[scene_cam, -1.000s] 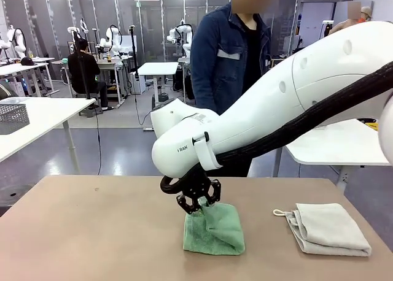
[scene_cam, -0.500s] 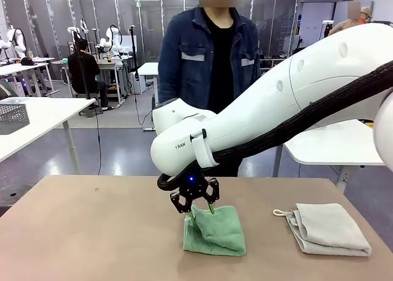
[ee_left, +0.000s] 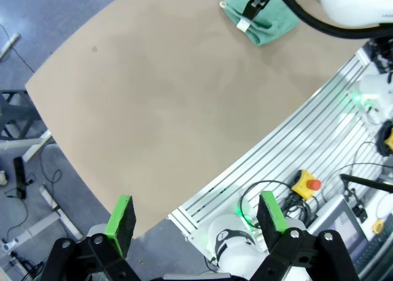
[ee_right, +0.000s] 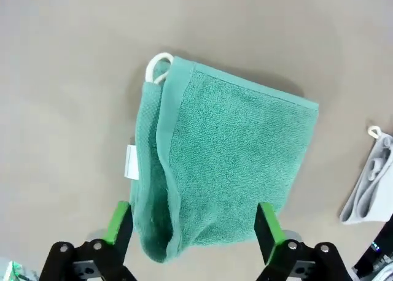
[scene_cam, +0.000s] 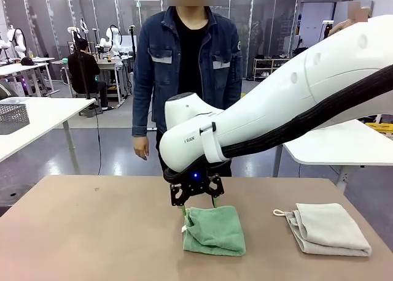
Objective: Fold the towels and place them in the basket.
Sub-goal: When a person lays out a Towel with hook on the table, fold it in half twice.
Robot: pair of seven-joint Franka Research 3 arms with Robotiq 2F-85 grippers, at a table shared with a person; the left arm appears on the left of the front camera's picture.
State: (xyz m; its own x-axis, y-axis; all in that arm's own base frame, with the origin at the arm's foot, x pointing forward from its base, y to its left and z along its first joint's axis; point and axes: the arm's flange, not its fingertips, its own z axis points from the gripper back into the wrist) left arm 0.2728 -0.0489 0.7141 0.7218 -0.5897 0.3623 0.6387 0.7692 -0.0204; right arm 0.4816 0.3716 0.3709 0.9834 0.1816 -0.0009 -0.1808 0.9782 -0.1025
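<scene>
right arm (scene_cam: 258, 134) lettering, perhaps "FRAN"

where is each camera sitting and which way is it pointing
front view: fixed on the robot's side, looking across the table at the standing person; the right arm's end effector hangs open over the green towel, off-white towel beside it.
left wrist view: high on the left arm, looking down at the table's edge; its open end effector rises from the bottom.
right wrist view: straight down at the green towel between its open fingers.
shared: the green towel appears in all three.
</scene>
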